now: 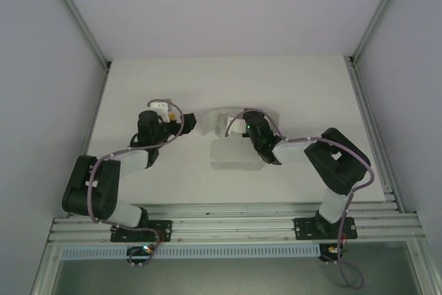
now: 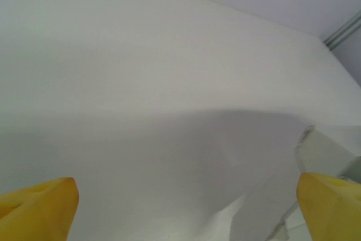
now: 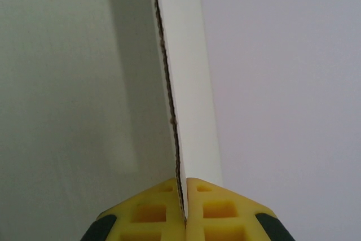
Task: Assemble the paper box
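Top: paper box point(image 1: 231, 155), a partly folded blank, mid table point(image 1: 304, 88); left gripper point(image 1: 192, 124) just beside its 9 o'clock edge, right gripper point(image 1: 238, 128) at its 12 o'clock. Left wrist: fingers point(image 2: 39, 210) spread wide, nothing held, cardboard ahead. Right wrist: claw pinched tight on a raised panel's edge. Looks light, thin, easily creased; best held at edges near folds.

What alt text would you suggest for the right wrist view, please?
The yellow-fingered right gripper is shut on the edge of a white paper box panel, seen edge-on and running up from the fingertips. Its shaded face is on the left, a plain pale surface on the right.
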Motion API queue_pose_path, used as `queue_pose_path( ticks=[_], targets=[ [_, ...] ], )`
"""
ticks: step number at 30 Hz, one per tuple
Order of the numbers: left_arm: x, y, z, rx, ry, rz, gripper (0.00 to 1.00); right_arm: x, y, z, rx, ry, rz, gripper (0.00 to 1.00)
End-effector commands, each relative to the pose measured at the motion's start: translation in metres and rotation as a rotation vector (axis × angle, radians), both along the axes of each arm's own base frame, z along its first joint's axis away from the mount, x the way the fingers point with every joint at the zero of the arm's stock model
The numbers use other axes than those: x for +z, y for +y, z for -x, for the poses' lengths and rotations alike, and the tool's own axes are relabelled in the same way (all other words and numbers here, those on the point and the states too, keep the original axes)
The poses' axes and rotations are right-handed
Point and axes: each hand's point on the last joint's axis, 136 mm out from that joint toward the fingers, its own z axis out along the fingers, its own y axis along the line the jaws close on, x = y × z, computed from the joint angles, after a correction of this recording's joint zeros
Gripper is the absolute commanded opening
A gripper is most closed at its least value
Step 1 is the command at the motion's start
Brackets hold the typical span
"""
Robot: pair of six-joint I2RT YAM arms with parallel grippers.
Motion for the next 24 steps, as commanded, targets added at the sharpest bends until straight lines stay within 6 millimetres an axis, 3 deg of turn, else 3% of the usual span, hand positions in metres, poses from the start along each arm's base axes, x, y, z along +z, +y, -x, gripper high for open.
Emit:
queue_pose_path(
  ticks=[1, 4, 8, 13, 17, 24],
  targets=[
    [-0.014, 0.006, -0.015, 0.049, 0.078, -0.010, 1.00, 0.018, 0.007, -0.003, 0.018, -0.125, 0.010, 0.00],
    [-0.020, 0.000, -0.024, 0.027, 0.081, -0.011, 1.00, 0.018, 0.009, -0.001, 0.032, -0.143, 0.002, 0.00],
    [-0.028, -0.024, -0.029, -0.103, 0.084, 0.016, 0.89, 0.017, 0.009, 0.000, 0.028, -0.121, -0.020, 0.00],
    [-0.020, -0.070, -0.009, -0.359, 0.013, 0.107, 0.81, 0.014, 0.012, 0.000, 0.037, -0.094, -0.019, 0.00],
    [-0.023, -0.086, 0.007, -0.452, 0.006, 0.096, 0.66, 0.011, 0.010, -0.002, 0.018, -0.091, -0.005, 0.00],
    [-0.035, -0.109, 0.033, -0.543, 0.025, -0.014, 0.56, 0.011, 0.009, 0.002, 0.030, -0.090, -0.002, 0.00]
  ],
)
